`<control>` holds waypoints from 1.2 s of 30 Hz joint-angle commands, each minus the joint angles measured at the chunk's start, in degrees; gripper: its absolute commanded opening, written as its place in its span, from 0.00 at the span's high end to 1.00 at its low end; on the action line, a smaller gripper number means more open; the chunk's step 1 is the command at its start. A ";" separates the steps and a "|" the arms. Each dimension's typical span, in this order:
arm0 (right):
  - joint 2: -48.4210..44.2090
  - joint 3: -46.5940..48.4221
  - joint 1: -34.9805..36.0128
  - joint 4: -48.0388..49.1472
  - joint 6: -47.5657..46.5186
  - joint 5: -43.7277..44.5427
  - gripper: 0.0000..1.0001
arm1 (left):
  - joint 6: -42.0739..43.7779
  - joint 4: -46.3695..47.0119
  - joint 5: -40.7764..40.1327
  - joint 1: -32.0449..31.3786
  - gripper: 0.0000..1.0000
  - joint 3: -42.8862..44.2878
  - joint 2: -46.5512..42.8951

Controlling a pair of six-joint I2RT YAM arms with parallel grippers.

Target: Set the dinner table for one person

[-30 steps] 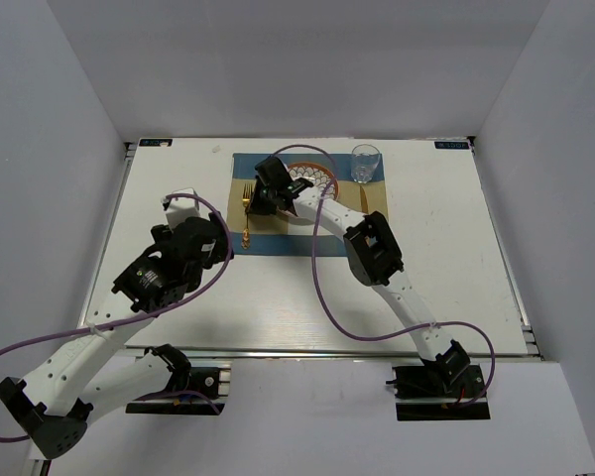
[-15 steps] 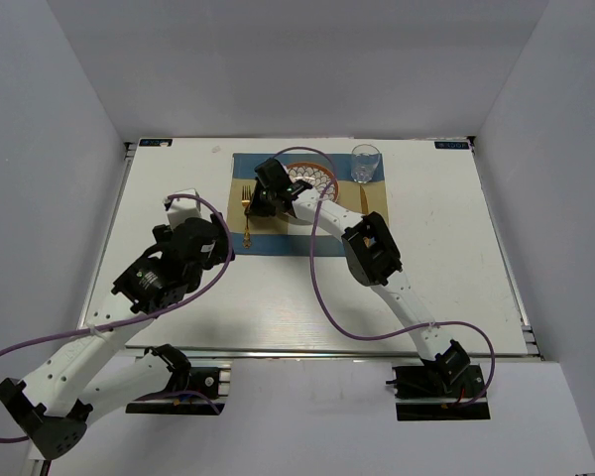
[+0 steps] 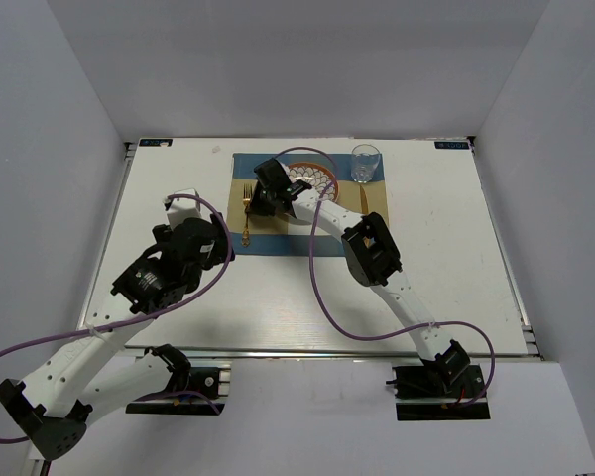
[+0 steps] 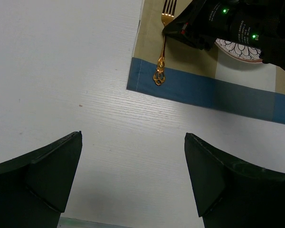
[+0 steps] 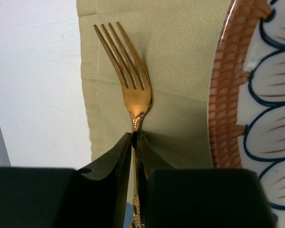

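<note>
Hardly any shift from a second ago: right gripper [image 5: 134, 135] low over the placemat [image 5: 180, 71], fingertips hugging the gold fork [image 5: 133, 90] just left of the plate [image 5: 256, 118]; cannot tell whether pinching or just loosened. Left gripper [image 4: 133, 142] spread wide, empty, above the bare dinner table [image 3: 446, 258]. Fork probably placed, release due

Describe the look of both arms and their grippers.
The left arm and right arm have white links, black joints and black bases. A purple cable loops along each. The left gripper and right gripper have matte black wedge-shaped fingers. Green lights glow on the right wrist.
</note>
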 commanded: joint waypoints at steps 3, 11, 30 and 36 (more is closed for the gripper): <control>-0.44 -0.03 0.46 1.91 0.36 0.94 0.72 | 0.51 0.68 0.43 0.22 0.02 -0.48 -1.33; -3.50 -1.43 1.07 1.91 1.41 2.08 0.40 | 0.43 0.68 0.70 0.22 0.02 -0.57 -1.33; -45.13 -43.22 1.51 5.69 -18.61 6.46 0.11 | -3.00 -2.83 -4.31 0.22 0.02 0.40 0.60; -75.99 -70.50 1.34 -0.89 -26.27 20.88 0.11 | -3.26 -4.76 -2.91 0.22 0.02 3.56 3.59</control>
